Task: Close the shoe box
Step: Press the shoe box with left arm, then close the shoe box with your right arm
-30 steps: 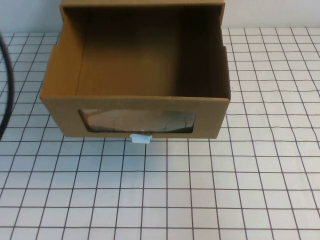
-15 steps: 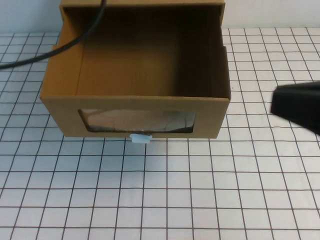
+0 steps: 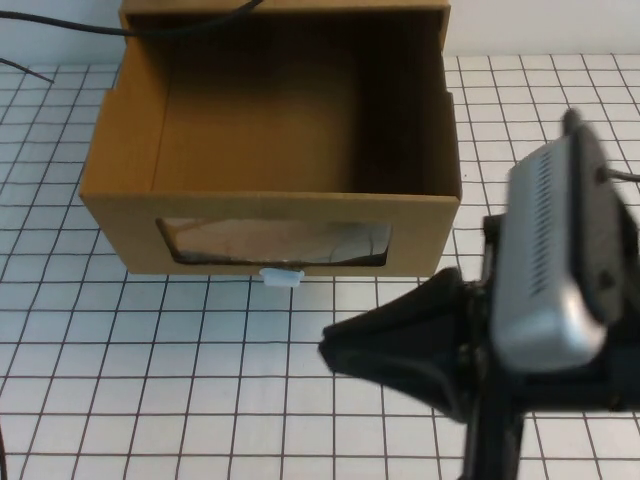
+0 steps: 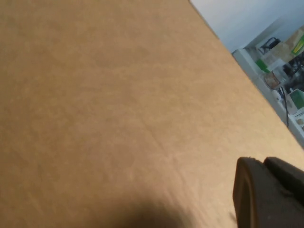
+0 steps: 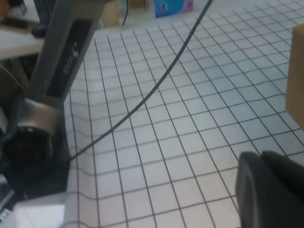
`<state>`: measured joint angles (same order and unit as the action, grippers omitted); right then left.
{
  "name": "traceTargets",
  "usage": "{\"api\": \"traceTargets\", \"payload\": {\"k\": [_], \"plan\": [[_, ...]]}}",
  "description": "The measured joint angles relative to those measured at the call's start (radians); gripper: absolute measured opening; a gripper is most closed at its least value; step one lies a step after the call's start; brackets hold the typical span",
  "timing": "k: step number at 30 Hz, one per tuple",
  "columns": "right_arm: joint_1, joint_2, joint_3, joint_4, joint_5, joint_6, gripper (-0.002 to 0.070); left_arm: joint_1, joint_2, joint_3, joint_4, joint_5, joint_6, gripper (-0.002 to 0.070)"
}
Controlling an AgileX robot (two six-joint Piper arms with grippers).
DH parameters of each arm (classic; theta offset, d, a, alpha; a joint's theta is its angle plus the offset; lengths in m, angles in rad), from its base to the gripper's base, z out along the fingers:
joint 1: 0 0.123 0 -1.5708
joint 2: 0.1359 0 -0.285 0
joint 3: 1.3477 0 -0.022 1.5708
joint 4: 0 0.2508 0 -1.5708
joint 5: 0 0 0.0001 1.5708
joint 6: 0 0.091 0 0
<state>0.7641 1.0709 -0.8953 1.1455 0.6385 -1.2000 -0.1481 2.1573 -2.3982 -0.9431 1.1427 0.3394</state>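
Note:
The shoe box is a brown cardboard drawer standing pulled out of its sleeve, open on top and empty. Its front has a clear window with a small white pull tab below it. My right gripper is shut and empty, high above the table in front of the box's right half and pointing left, apart from the tab. It also shows in the right wrist view, with a box edge beside it. My left gripper is shut, close against a plain cardboard face, and out of the high view.
The table is a white grid surface. A black cable runs past the box's back left corner. The right arm's silver wrist camera hides the table at the right front. The left arm's base and a cable show in the right wrist view.
My right arm has come in from the right edge and now reaches leftward in front of the box. The black cable at the upper left has shifted toward the back. The box has not moved.

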Motion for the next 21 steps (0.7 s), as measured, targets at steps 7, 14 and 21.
{"api": "traceTargets", "payload": {"k": [7, 14, 21], "plan": [[0.225, 0.182, -0.022, -0.147, -0.114, -0.168, -0.0015, 0.000, 0.096, -0.114, -0.037, 0.036, -0.059, -0.0002], [0.309, 0.365, -0.098, -0.222, -0.363, -0.638, -0.0015, 0.000, 0.099, -0.118, -0.041, 0.037, -0.082, -0.0003], [0.314, 0.534, -0.145, -0.219, -0.811, -1.015, -0.0015, 0.000, 0.099, -0.118, -0.041, 0.045, -0.082, -0.0002]]}}
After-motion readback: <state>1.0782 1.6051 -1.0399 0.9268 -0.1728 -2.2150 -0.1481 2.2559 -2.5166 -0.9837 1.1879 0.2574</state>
